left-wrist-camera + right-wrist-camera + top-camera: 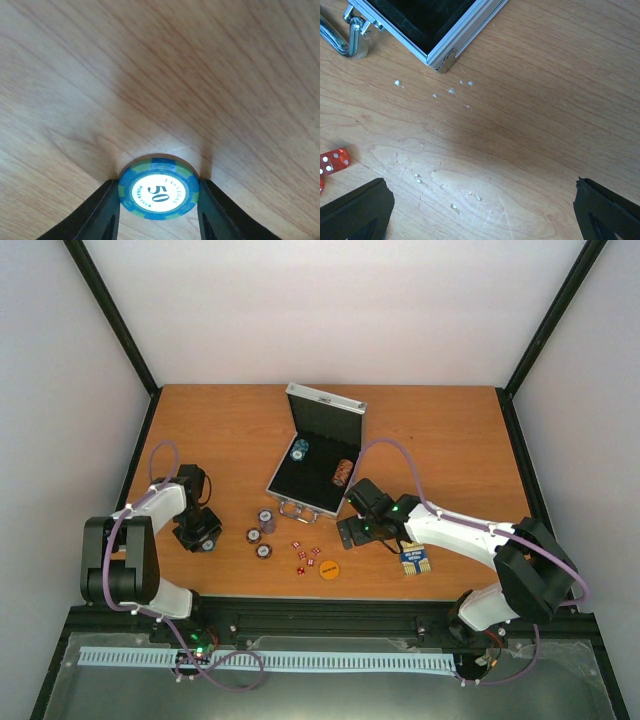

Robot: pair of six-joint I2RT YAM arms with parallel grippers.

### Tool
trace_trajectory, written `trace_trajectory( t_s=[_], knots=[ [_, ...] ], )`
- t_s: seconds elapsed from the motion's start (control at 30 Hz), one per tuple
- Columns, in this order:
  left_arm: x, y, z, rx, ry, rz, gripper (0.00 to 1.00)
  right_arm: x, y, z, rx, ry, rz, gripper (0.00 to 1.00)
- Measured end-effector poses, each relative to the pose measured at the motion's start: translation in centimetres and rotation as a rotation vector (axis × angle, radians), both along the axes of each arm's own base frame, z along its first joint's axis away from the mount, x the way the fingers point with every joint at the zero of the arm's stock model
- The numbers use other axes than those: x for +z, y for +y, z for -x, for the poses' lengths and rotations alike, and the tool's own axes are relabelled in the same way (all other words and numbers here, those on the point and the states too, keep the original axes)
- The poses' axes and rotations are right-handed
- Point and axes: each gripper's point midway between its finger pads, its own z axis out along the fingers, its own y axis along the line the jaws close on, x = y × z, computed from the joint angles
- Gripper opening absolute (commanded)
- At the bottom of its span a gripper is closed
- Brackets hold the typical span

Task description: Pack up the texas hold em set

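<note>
The silver case (322, 403) lies open at the table's middle, with a blue chip stack (298, 450) and a brown chip stack (343, 472) on its black lining. My left gripper (206, 541) is at the left, shut on a blue-green "50" poker chip (159, 192); its fingers (102, 215) press both edges just above the wood. Three more chip piles (262, 533), several red dice (306, 555), the orange disc (329, 568) and the card deck (415, 560) lie in front of the case. My right gripper (480, 210) hangs open and empty over bare wood near the case corner (445, 55).
The case handle (340, 35) shows at the right wrist view's top left, and a red die (335, 161) lies at its left edge. Black frame posts (115, 325) and white walls enclose the table. Purple cables (110, 560) loop around both arms.
</note>
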Motion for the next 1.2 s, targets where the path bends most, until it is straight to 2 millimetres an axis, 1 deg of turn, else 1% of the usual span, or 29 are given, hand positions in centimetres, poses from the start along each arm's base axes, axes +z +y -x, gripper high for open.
trace_trajectory(
  t_s=[0.17,0.47,0.57,0.8,1.07,1.2],
  knots=[
    [0.0,0.0,0.0,-0.005,-0.002,0.000,0.26,-0.1,-0.1,0.1,-0.003,0.003,0.001,1.00],
    [0.3,0.0,-0.2,-0.010,-0.027,0.003,0.25,-0.2,-0.2,0.1,-0.003,0.005,0.004,1.00],
    [0.9,0.0,-1.1,-0.021,-0.075,0.002,0.25,-0.3,-0.1,0.1,-0.003,0.007,0.006,1.00],
    [3.9,0.1,-3.6,-0.047,-0.203,-0.006,0.25,-0.6,-0.1,0.1,-0.002,0.010,0.009,1.00],
    [4.8,-0.4,-5.7,-0.083,-0.254,0.013,0.26,-0.6,-0.2,-0.1,-0.007,0.004,0.013,1.00],
    [6.1,-1.0,-8.0,-0.121,-0.299,0.009,0.27,-0.6,-0.5,-0.4,-0.019,-0.001,0.018,1.00]
  ],
)
